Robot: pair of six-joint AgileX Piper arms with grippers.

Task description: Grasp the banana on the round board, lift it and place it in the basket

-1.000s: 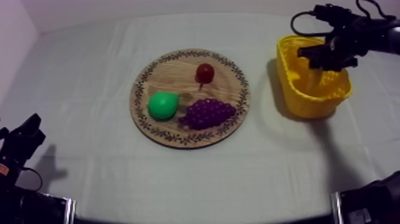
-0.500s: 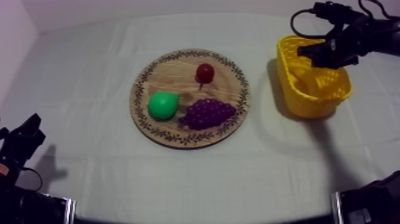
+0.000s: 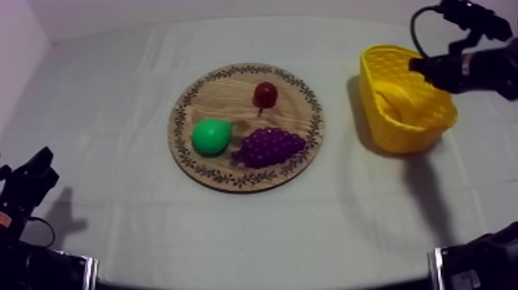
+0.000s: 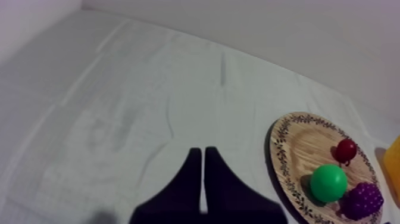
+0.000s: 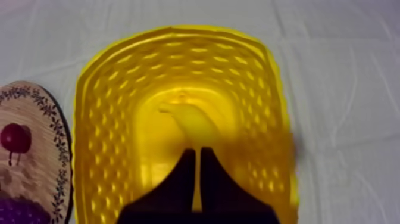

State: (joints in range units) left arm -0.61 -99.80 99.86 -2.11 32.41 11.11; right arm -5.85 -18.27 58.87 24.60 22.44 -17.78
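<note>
Top and wrist views of the desk (image 3: 116,92). The banana (image 3: 391,96) lies inside the basket (image 3: 397,137), on its floor, curving from the far left corner toward the middle. The basket stands at the far right of the desk, its long walls running near to far. The right end effector (image 5: 197,154) hangs above the basket's inside with its fingers pressed together on nothing, tips pointing at the banana and apart from it.

The board (image 3: 223,96) sits at the desk's centre. It carries the small red fruit (image 3: 265,94) at its far side, the pear (image 3: 210,136) at its left and the grapes (image 3: 268,146) at its near right, the grapes just beside the pear. A strip of bare cloth separates the board's right rim from the basket's left wall. Broad bare cloth lies left of the board and along the near edge.

The left end effector (image 4: 199,152) rests at the near left edge, fingers pressed together, well apart from the board.
</note>
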